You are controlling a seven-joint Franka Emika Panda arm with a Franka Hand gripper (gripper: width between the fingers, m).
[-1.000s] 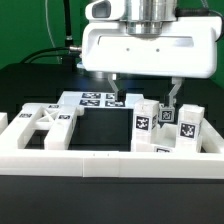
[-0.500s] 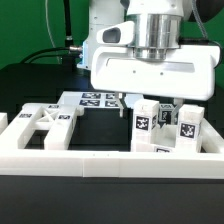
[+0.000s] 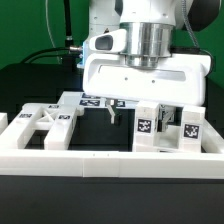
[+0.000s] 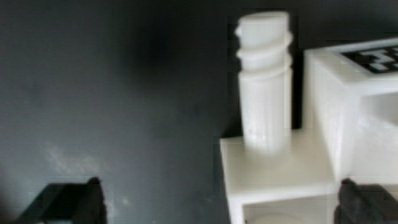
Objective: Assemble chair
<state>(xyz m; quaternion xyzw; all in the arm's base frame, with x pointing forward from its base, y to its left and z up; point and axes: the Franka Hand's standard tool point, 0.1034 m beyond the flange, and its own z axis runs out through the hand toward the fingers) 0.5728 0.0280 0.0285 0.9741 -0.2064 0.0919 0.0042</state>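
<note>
Chair [image 3: 145,128]: found unassembled, in loose white pieces on the dark table [image 3: 100,130], inside the white border rail [image 3: 100,160]. I note a cross-braced frame piece [image 3: 45,122] lying flat toward the exterior view's left. Two upright tagged blocks [image 3: 188,130] stand side by side toward the exterior view's right, just behind the rail.

In the wrist view I see a ribbed peg [image 4: 263,80] sticking out sideways from a white block [image 4: 276,170]. A taller tagged part [image 4: 365,90] sits just beside it. I cannot tell whether the two touch.

Gripper [image 3: 138,114]: jaws spread wide, the left upright block between them. It hangs low over the upright blocks. One finger [image 3: 110,110] is on the side toward the frame piece, the other between the two blocks. In the wrist view both dark fingertips [image 4: 71,200] flank the peg's base, the right one close against it, the left one well apart
</note>
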